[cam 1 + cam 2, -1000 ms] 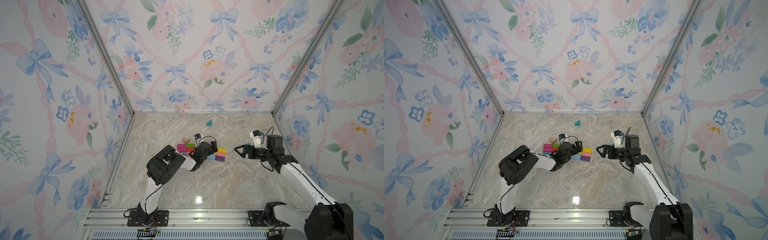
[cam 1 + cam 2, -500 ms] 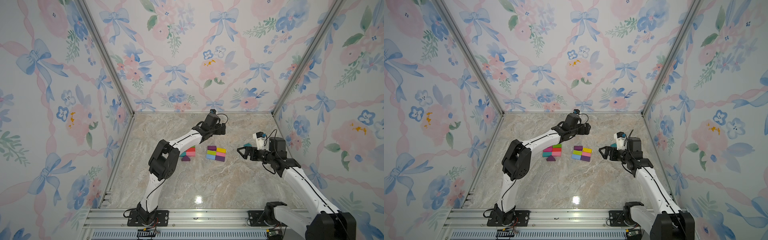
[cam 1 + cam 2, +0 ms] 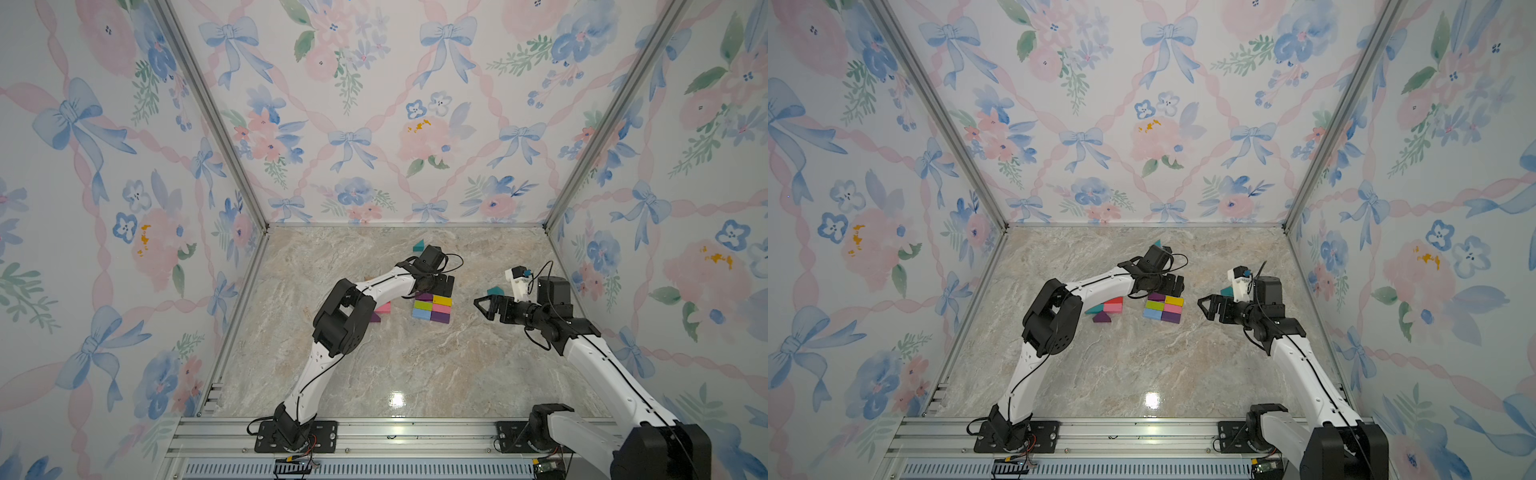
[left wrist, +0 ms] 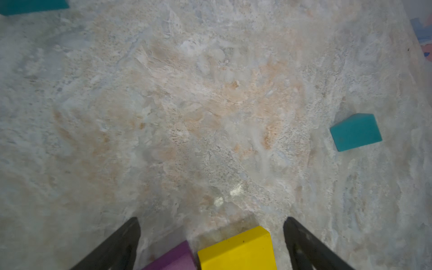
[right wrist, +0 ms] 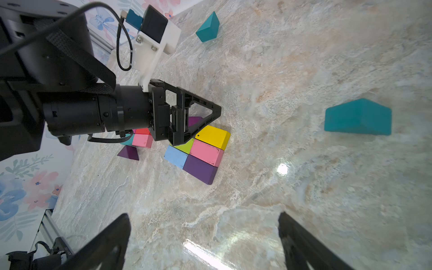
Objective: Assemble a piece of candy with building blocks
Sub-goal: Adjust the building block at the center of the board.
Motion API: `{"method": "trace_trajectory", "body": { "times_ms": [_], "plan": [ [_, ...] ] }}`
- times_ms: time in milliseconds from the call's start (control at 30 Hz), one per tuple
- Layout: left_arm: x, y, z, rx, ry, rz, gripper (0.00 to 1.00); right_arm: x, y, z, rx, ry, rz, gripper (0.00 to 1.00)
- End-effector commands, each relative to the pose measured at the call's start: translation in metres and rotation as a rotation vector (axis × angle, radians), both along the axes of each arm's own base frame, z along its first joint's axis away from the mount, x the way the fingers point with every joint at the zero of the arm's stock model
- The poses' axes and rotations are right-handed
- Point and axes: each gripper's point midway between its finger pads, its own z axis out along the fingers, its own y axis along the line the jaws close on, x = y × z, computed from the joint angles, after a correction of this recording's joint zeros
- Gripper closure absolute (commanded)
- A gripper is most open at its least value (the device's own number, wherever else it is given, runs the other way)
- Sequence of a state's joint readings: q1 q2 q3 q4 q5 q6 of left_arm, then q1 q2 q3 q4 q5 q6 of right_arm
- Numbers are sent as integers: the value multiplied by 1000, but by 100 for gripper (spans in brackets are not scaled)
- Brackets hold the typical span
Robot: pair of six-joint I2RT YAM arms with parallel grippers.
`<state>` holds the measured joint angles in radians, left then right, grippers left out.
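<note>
The marble-patterned tabletop [image 3: 395,357] bears scattered coloured building blocks [image 3: 441,309].

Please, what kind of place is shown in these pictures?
Probably a robot test booth, not a home: a left arm and a right arm bolted to a metal rail, flowered walls, coloured blocks on a marble-look tabletop.

Eight rectangular bricks show: six in the grid [image 3: 1163,309], plus one red brick [image 3: 1115,300] and one pink brick [image 3: 1113,308]. There is one purple prism [image 3: 1101,318], one part-hidden teal block [image 3: 1094,309], two loose teal prisms [image 5: 208,27] [image 5: 357,117] and two robot arms [image 3: 1100,286] [image 3: 1304,374].
</note>
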<state>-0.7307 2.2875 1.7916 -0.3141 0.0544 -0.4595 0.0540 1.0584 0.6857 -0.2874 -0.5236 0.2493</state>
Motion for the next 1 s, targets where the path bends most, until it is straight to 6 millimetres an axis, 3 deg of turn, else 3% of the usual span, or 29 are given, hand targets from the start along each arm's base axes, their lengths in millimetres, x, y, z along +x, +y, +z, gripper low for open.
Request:
{"method": "trace_trajectory", "body": {
  "times_ms": [0,300,967],
  "plan": [
    [-7,-8,-12,17,22,-55,2,-6,-1,-7,-4,24,11,1],
    [-17,-19,-16,9,35,-91,2,-4,0,-6,-7,21,15,1],
    [-31,-19,-17,14,52,-104,2,-3,-5,-1,-19,5,9,1]
  ]
}}
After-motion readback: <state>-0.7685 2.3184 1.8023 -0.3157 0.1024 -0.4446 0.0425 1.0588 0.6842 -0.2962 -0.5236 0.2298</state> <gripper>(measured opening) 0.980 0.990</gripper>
